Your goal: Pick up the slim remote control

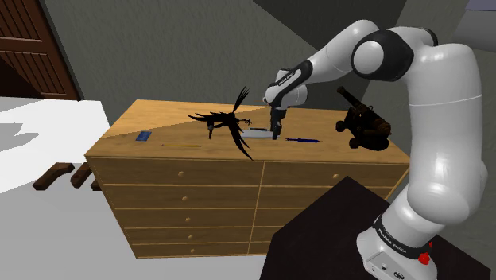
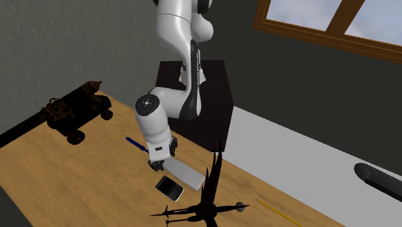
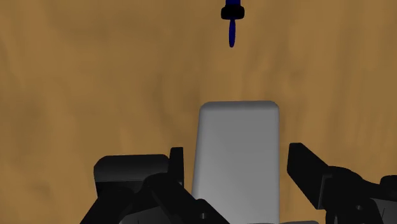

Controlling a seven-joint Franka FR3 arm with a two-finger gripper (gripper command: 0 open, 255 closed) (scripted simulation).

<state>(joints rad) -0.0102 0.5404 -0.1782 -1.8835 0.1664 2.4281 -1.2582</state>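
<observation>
The slim remote (image 3: 236, 127) is drawn as a plain grey slab with rounded corners. It lies lengthwise between my two black fingers (image 3: 177, 167), which stand open with a gap to its long sides, so my gripper (image 3: 236, 167) is not shut on it. In the shoulder view the gripper (image 1: 276, 132) points straight down at the middle of the wooden dresser top (image 1: 159, 123), with the remote (image 1: 258, 134) sticking out towards that view's left. From the second exterior view the remote (image 2: 187, 174) sits low over the wood under the gripper (image 2: 158, 162); I cannot tell whether it touches the top.
A black spiky figure (image 1: 226, 123) stands right beside the remote. A black keypad device (image 2: 169, 187) lies by it. A blue pen (image 1: 302, 140), a dark cannon model (image 1: 363, 123), a yellow pencil (image 1: 181, 145) and a small blue object (image 1: 143, 136) also lie on the dresser.
</observation>
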